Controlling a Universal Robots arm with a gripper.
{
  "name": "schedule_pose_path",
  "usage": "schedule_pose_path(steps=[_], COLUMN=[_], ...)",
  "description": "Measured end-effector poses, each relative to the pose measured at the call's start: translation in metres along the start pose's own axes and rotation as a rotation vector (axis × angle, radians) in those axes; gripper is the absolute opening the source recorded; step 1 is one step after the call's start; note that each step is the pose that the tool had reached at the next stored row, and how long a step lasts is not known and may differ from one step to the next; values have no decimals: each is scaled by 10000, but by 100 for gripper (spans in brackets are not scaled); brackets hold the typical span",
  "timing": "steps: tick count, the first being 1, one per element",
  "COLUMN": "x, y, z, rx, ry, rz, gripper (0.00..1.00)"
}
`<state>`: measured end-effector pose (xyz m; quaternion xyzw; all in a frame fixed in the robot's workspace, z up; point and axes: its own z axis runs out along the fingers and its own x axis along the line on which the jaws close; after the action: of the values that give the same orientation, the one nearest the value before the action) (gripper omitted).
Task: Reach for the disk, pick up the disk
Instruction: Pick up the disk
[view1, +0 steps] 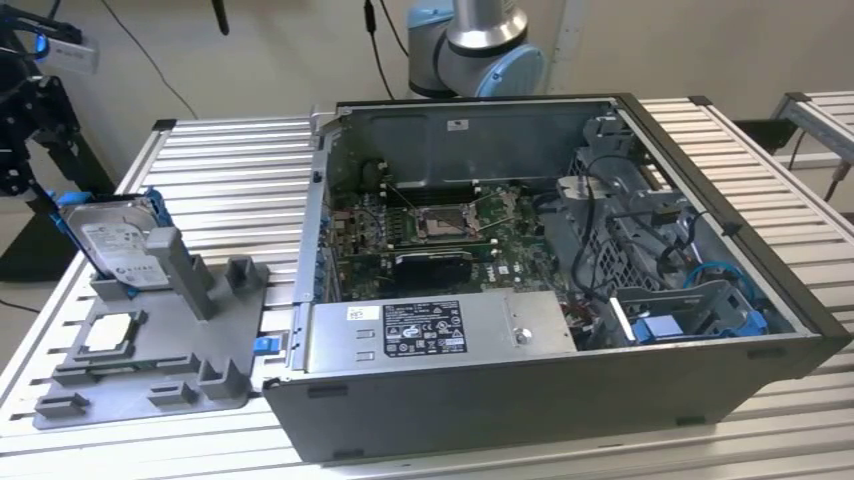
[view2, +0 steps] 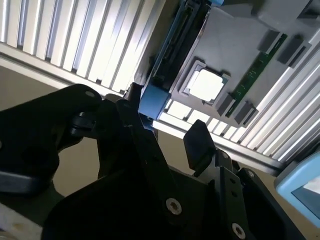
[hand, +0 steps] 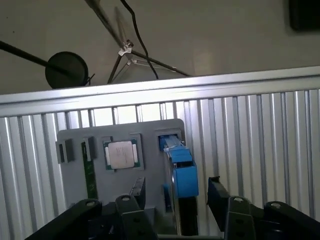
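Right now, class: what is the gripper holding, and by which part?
Nothing: the open gripper straddles the disk at its blue bracket, not closed on it.

Silver-grey disk (view1: 104, 225) – white label (view1: 127, 255), blue bracket (hand: 186, 177), grey holder (view1: 160, 340), ribbed silver table (view1: 227, 170)

You have the computer case (view1: 534, 400) on the middle of the counter (view1: 227, 160). Beside it, toward the counter's edge at the exterior view's left, sits the holder (view1: 147, 370). On the holder, the disk (view1: 114, 240) stands upright at the far end and the chip (view1: 110, 333) lies flat nearer the front. The hand (hand: 176, 196) straddles the disk, one finger on each side.
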<state>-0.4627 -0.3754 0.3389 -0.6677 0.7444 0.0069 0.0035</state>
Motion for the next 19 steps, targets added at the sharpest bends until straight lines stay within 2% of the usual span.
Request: schedule_pose_path(steps=[12,19], x=[-18,-34], y=[-11,-10], z=[214,328], rx=[0,-5], ry=[-2,0], rz=[-41,-418], gripper=[100,100])
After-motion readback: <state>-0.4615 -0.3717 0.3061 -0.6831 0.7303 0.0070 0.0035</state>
